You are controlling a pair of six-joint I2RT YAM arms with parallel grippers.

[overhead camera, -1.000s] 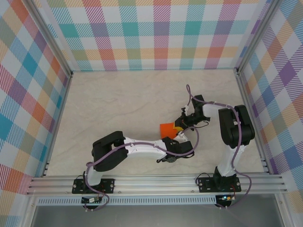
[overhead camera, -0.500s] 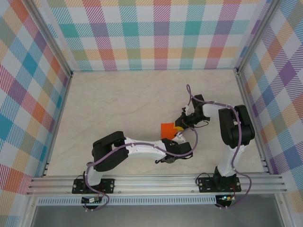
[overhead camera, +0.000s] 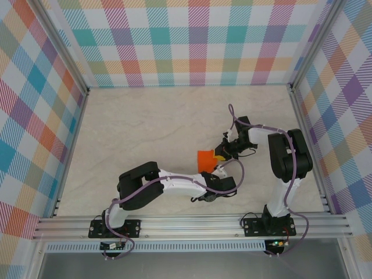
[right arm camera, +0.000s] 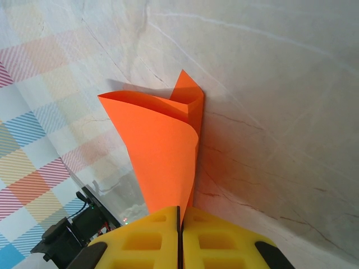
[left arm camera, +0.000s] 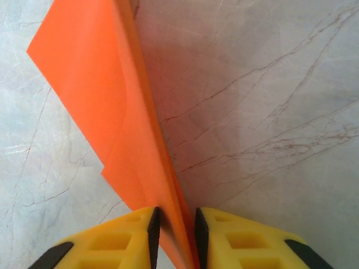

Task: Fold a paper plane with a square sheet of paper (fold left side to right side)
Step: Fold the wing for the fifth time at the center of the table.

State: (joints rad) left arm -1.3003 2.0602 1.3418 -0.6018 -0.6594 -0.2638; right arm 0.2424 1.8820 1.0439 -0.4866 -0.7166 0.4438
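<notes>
Square sheet of paper (overhead camera: pixel 205 158), loosely doubled, upright over worktop (overhead camera: pixel 145 128); light, limp, crease-prone; pinched tight in right tool (right arm camera: pixel 180 216); left tool (left arm camera: pixel 175 223) narrow around edge, grip unclear; best taken near corners

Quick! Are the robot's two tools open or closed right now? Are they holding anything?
Left tool: partly open, with the orange paper's folded layers loosely in between.
Right tool: shut tight on the same orange paper.
</notes>
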